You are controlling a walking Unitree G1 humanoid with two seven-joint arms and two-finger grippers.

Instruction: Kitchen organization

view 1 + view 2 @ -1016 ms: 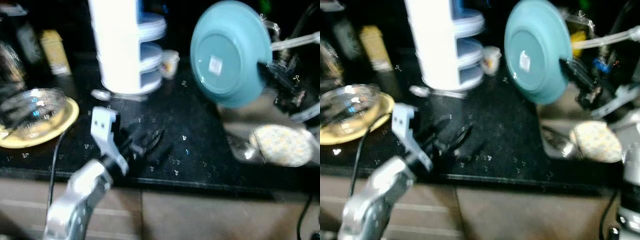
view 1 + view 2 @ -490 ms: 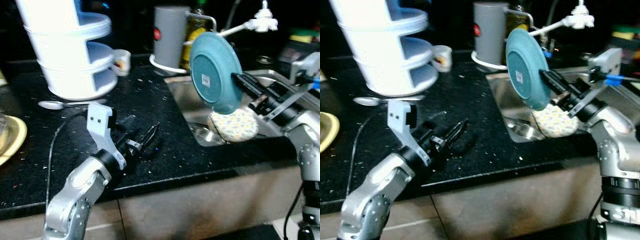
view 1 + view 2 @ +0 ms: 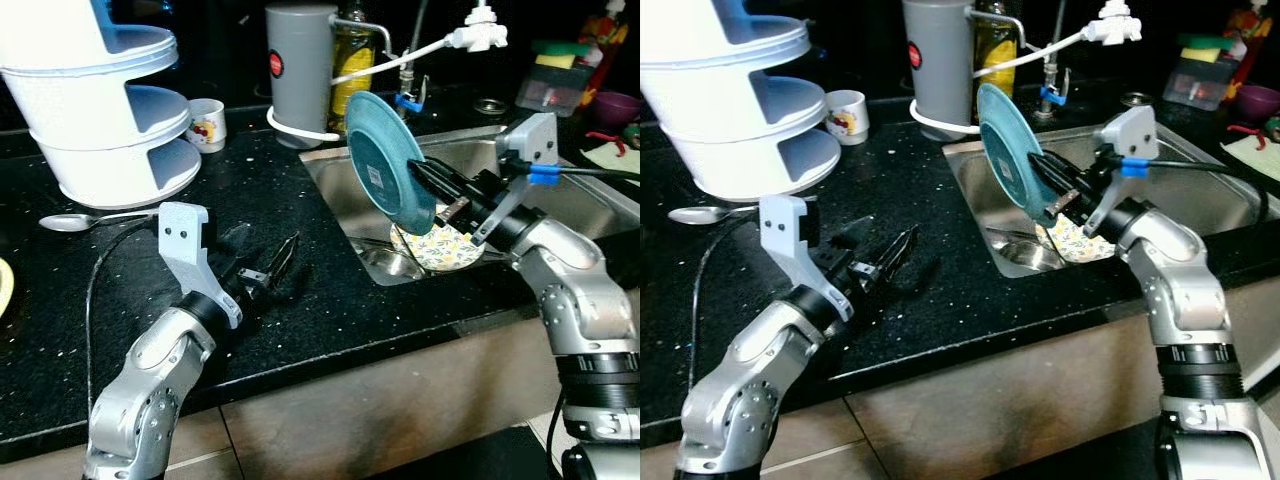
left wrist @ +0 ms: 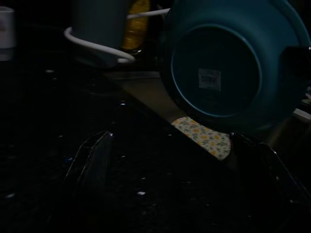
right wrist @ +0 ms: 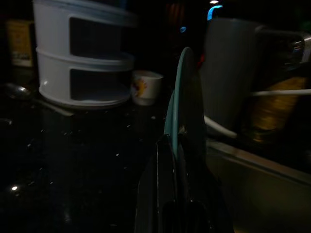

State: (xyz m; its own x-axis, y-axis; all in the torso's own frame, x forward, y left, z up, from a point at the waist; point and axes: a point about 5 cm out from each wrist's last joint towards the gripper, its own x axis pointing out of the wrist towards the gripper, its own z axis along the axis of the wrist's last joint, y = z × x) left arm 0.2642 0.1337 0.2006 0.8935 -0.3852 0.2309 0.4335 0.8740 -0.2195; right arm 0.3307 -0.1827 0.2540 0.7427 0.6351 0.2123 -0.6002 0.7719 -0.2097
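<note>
Teal plate (image 3: 385, 160) upright, white sticker underneath

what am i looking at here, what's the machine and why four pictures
It is a humanoid robot with two silver arms, each ending in a gripper of two long black fingers. The two bright pictures come from the two eyes of a camera on its head, looking down at a black kitchen counter and a steel sink. The two dark pictures come from cameras on its wrists, looking along the fingers.

The right gripper is shut on the rim of a teal plate, holding it on edge over the sink, above a flowered plate in the basin. The left gripper rests low over the counter, holding nothing.

On the counter: a white tiered rack, a spoon, a small cup and a grey canister.
</note>
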